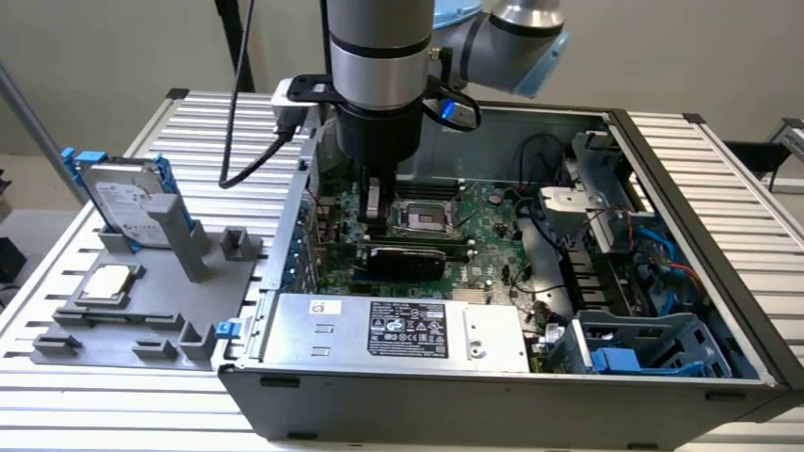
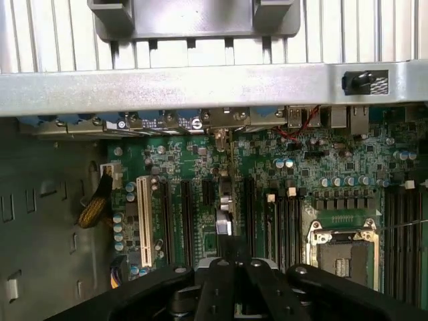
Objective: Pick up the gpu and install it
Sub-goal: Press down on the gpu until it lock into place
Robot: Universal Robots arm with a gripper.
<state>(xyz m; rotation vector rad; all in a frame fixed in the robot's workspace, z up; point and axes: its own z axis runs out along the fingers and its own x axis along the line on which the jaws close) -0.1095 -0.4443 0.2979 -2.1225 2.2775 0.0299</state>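
I hold the gpu [image 2: 223, 200] edge-on over the motherboard [image 1: 484, 221], my jaws clenched on its top edge.

From the exterior view's left: the hard drive [image 1: 126, 200] stands in the grey fixture [image 1: 164, 315] on the worktop [image 1: 239, 127], the CPU chip [image 1: 108, 281] lies below it, and my gripper [image 1: 375, 209] reaches into the open computer case [image 1: 503, 381] beside the empty CPU socket [image 1: 425, 218]. In the wrist view the card runs along the expansion slots [image 2: 184, 221], bracket end toward the rear ports [image 2: 221, 120]. To seat it well, I judge the card must stay upright, its edge square over one slot, and pressure must go straight down.
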